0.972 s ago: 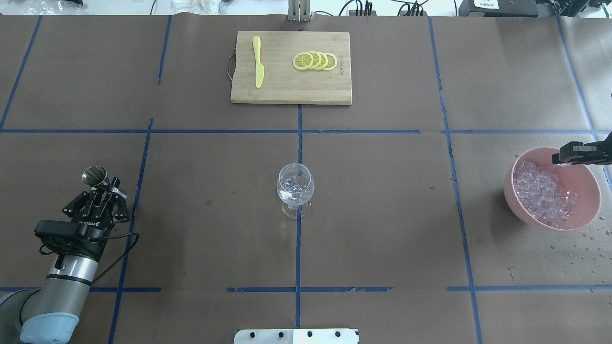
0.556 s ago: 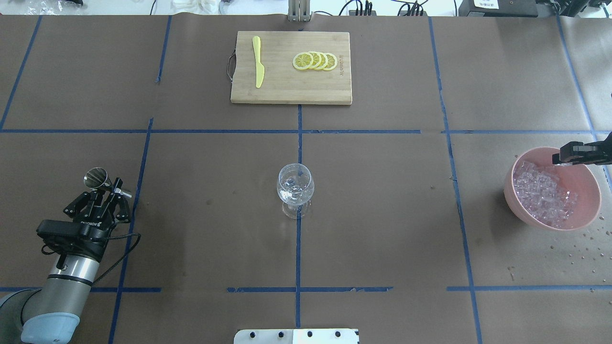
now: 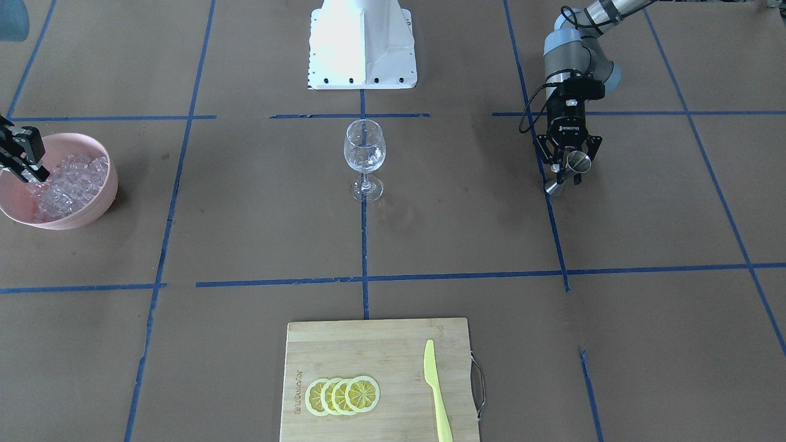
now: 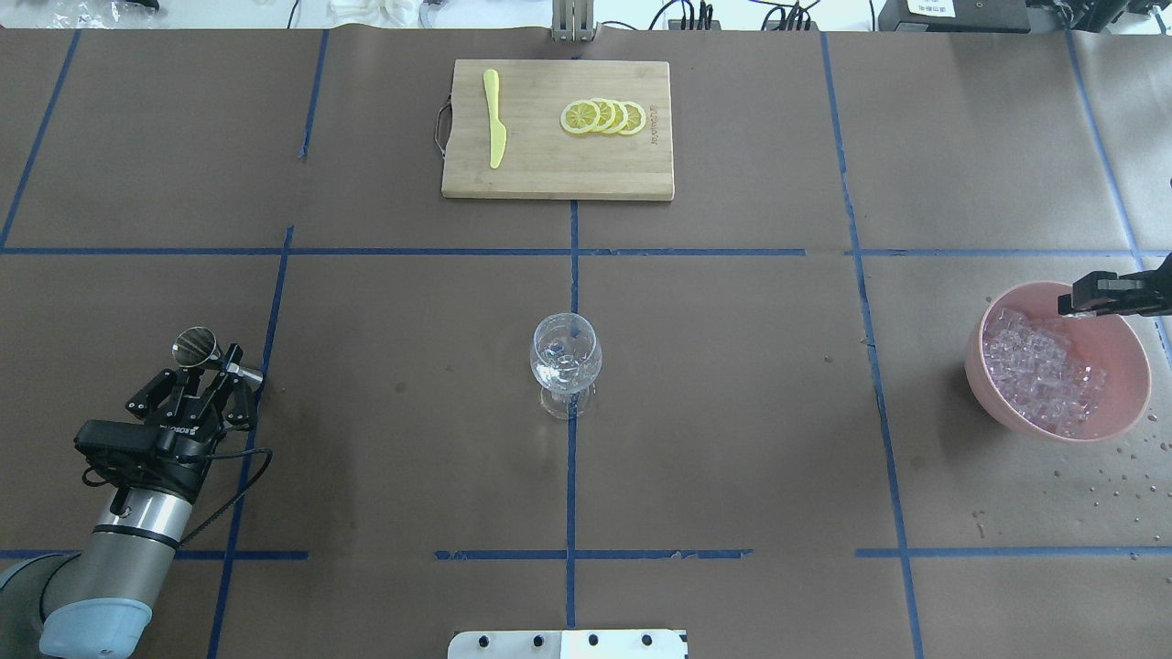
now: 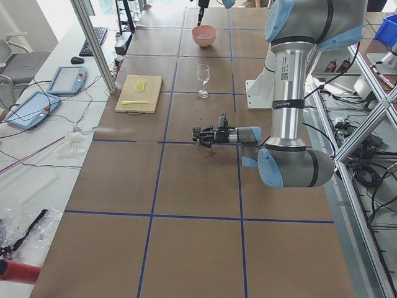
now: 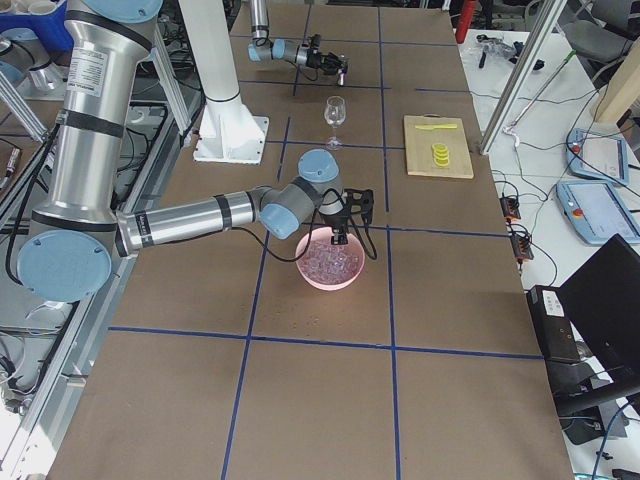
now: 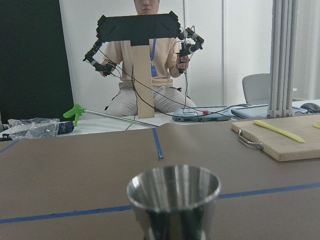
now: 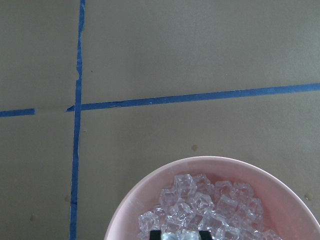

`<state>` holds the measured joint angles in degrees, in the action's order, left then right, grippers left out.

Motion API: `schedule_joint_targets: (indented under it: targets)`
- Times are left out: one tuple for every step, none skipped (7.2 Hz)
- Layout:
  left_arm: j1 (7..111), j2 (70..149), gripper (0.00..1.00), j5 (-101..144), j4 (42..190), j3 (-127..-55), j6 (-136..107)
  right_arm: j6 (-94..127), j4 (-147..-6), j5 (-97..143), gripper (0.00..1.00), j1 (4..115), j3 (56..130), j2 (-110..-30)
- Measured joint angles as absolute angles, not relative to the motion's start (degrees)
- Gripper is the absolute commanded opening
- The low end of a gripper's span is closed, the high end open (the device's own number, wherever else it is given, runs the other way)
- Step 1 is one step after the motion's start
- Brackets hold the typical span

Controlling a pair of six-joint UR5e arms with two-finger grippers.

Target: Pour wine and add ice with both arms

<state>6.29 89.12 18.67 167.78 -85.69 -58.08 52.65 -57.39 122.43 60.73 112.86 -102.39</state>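
front view: the wine glass (image 3: 364, 150) stands up in the middle of the table. no dark drink shows in it, so i think the pouring is not done yet. the left pincer (image 3: 568, 167) is opening round a small metal cup (image 3: 578, 162), well apart from the glass. the right pincer (image 3: 24, 161) hovers over the pink bowl (image 3: 101, 199), above the ice (image 3: 70, 178), so adding ice looks like the step going on.

top view: cup far left, glass in the middle, bowl far right. pale bits show in the glass. they may be ice or just shine, i cannot tell. the right arm is cut off by the edge.

left side view: the bowl and right pincer are far and tiny.

right side view: the right pincer points down over the bowl.

left wrist view: the cup stands upright at the bottom. its inside is hidden, so i cannot tell if it holds any drink.

right wrist view: two black fingertips (image 8: 156, 234) peep in at the bottom edge, a little apart, with ice between. i cannot tell if they squeeze a cube.
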Motion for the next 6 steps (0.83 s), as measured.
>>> schedule_joint_targets:
  targets:
    - [6.37, 88.97, 0.51, 18.91, 167.78, -85.69, -58.0, 52.65, -57.39, 122.43, 0.0, 60.73, 112.9, -102.38]
    - [6.44, 88.87, 0.74, 19.01, 167.78, -85.69, -57.88, 52.65, -57.39, 122.43, 0.0, 60.73, 112.93, -102.34]
    - [6.5, 88.82, 0.84, 19.08, 167.79, -85.69, -57.75, 52.64, -57.39, 122.43, 0.0, 60.73, 112.93, -102.32]
    - [6.58, 88.79, 0.99, 19.12, 167.78, -85.69, -57.6, 52.65, -57.39, 122.43, 0.0, 60.73, 112.94, -102.31]
    - [6.75, 88.78, 1.0, 19.21, 167.78, -85.69, -57.39, 52.64, -57.39, 122.43, 0.0, 60.73, 112.94, -102.31]
    - [7.07, 88.77, 1.0, 19.65, 167.79, -85.83, -56.73, 52.65, -57.39, 122.43, 0.0, 60.73, 112.94, -102.31]
